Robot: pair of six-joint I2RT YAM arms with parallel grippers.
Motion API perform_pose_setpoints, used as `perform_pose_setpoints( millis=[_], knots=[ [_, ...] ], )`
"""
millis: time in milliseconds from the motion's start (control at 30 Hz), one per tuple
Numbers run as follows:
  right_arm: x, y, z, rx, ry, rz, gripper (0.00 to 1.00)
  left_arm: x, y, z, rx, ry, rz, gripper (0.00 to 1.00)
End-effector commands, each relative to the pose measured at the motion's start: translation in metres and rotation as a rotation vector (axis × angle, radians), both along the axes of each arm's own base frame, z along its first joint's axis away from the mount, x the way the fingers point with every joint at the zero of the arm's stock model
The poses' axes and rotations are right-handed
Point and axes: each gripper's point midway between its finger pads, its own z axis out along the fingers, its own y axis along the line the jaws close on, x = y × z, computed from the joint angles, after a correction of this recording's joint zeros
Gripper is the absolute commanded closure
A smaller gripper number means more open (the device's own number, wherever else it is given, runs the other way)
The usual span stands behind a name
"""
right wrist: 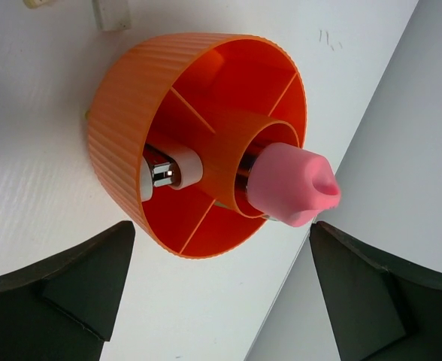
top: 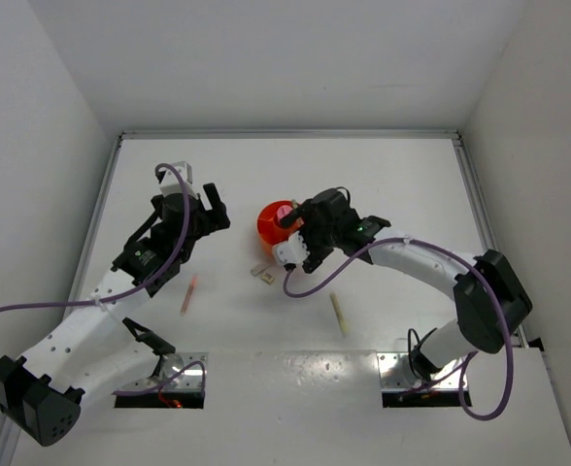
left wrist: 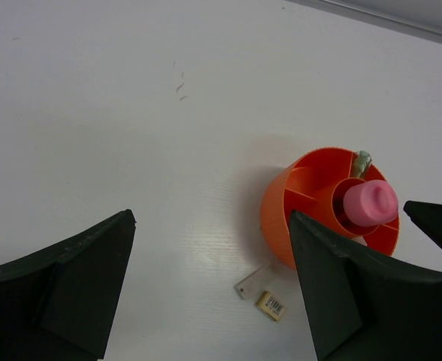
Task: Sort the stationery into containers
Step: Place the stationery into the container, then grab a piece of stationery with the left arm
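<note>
- Four loose pieces lie on the table (top: 412, 184): thin pink-orange pen (top: 188, 294) at 8 o'clock of the orange organiser (top: 272, 223), pale yellow stick (top: 339, 314) at 5, two beige blocks (top: 263, 273) at 6, just beside it.
- Pen and stick look light, stiff and likely to roll; best pinched across mid-length.
- Left fingers (left wrist: 71, 286) and right fingers (right wrist: 56, 293) gape wide, empty.
- Smooth white table, white walls (top: 266, 58) close around.

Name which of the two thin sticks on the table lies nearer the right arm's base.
The pale yellow stick, right of centre; the thin pink-orange pen lies by the left arm.
</note>
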Motion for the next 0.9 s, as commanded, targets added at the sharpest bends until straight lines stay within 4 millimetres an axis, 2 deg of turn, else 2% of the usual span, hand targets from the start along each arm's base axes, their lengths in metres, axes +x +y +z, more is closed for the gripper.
perform_pose_setpoints(
  millis=[0,67,100,133,200,333,367,400,467,533,567,600,667,700,733,767,800,833,867],
  knots=[
    [-0.001,0.004,0.027,0.055,-0.019,-0.016,0.00,0.004,0.003,0.011,-0.022,-0.041,0.016,0.11],
    [-0.002,0.006,0.040,0.080,-0.017,-0.022,0.00,0.004,0.003,0.011,-0.022,-0.041,0.016,0.11],
    [-0.002,0.006,0.039,0.094,0.006,-0.045,0.00,0.004,0.003,0.011,-0.022,-0.041,0.016,0.11],
    [0.001,0.009,0.056,0.132,-0.007,-0.060,0.00,0.003,0.002,0.011,-0.025,-0.039,0.008,0.14],
    [0.003,0.009,0.073,0.184,-0.002,-0.107,0.00,0.004,-0.001,0.008,-0.023,-0.029,-0.001,0.19],
    [-0.001,0.009,0.110,0.349,0.102,-0.218,0.00,0.005,-0.012,-0.001,-0.024,0.002,-0.060,0.52],
    [-0.003,0.009,0.118,0.384,0.120,-0.241,0.00,0.004,-0.015,-0.001,-0.030,0.005,-0.076,0.68],
    [0.000,0.008,0.134,0.443,0.105,-0.274,0.00,0.004,-0.019,-0.005,-0.030,0.021,-0.093,0.74],
    [0.004,0.003,0.147,0.562,0.168,-0.397,0.00,0.002,-0.025,-0.021,-0.049,0.086,-0.105,0.80],
    [0.002,0.004,0.148,0.626,0.250,-0.471,0.03,-0.003,-0.019,-0.037,-0.049,0.167,-0.046,0.80],
    [0.000,0.004,0.150,0.643,0.278,-0.490,0.84,0.000,-0.013,-0.047,-0.022,0.214,0.004,0.77],
    [0.001,0.002,0.156,0.668,0.303,-0.539,1.00,-0.004,-0.009,-0.060,-0.003,0.264,0.027,0.62],
    [-0.004,0.004,0.148,0.662,0.386,-0.577,1.00,-0.018,-0.003,-0.089,0.014,0.376,0.064,0.45],
    [-0.007,0.002,0.146,0.652,0.410,-0.595,1.00,-0.021,0.002,-0.105,0.033,0.424,0.086,0.28],
    [-0.010,0.004,0.141,0.635,0.442,-0.595,0.89,-0.027,0.006,-0.117,0.036,0.476,0.104,0.21],
    [-0.010,0.004,0.135,0.618,0.464,-0.598,0.34,-0.032,0.008,-0.128,0.037,0.520,0.103,0.21],
    [-0.015,0.004,0.131,0.606,0.492,-0.597,0.21,-0.034,0.015,-0.138,0.035,0.554,0.123,0.21],
    [-0.016,0.002,0.126,0.595,0.510,-0.600,0.20,-0.036,0.019,-0.144,0.034,0.574,0.133,0.21],
    [-0.022,0.003,0.113,0.576,0.540,-0.590,0.40,-0.040,0.020,-0.154,0.026,0.610,0.131,0.21]
  ],
)
